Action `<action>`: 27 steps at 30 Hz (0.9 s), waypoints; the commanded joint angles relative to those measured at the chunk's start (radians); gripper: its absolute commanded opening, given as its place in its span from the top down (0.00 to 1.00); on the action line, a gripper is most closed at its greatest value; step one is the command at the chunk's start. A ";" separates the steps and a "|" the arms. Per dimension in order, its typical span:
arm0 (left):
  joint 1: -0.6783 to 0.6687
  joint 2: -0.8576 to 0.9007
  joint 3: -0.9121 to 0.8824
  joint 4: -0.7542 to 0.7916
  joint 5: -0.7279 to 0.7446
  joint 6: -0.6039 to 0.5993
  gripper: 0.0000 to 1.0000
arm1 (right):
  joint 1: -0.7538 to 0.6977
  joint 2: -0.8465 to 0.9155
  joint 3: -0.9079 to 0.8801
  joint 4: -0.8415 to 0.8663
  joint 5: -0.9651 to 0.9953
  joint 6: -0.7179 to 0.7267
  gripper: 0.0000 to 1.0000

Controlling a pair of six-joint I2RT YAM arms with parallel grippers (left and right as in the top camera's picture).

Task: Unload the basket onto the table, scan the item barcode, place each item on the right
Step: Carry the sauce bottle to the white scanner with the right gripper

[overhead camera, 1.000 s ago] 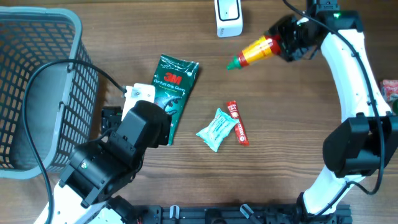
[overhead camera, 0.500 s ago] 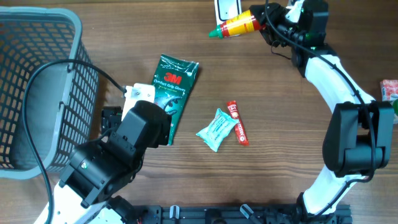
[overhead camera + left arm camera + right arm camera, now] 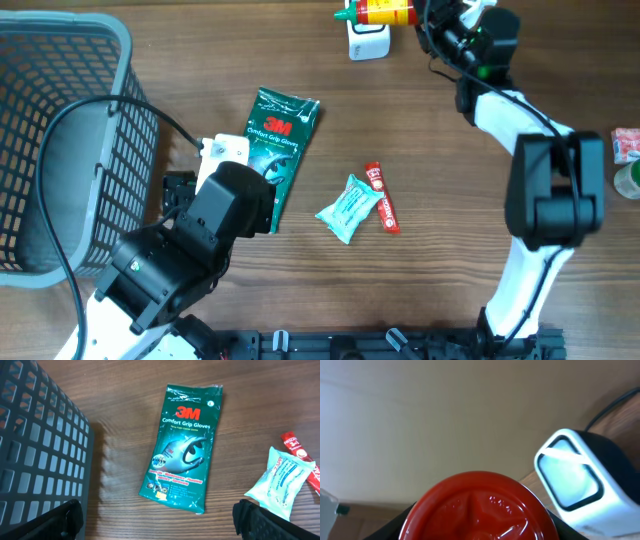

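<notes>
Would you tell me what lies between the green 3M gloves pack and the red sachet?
A pale green soft packet, close beside the red sachet, clearest in the overhead view.

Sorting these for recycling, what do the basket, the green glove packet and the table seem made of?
Basket: dark grey moulded plastic, matte, judging by its lattice wall. Glove packet: glossy printed plastic film with sealed edges. Table: wood grain, possibly laminate, satin finish.

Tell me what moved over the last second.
The right gripper, still shut on the bottle, swung it left and farther away, to in front of the scanner's window. Left arm, gloves, wipes, sachet and basket stayed put.
</notes>
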 commanded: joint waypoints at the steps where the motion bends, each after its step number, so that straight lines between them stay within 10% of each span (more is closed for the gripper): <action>1: 0.002 0.000 0.003 0.003 0.004 -0.016 0.00 | 0.002 0.116 0.172 0.024 0.006 0.047 0.41; 27: 0.002 0.000 0.003 0.003 0.004 -0.017 0.00 | 0.032 0.379 0.542 -0.074 -0.150 -0.034 0.44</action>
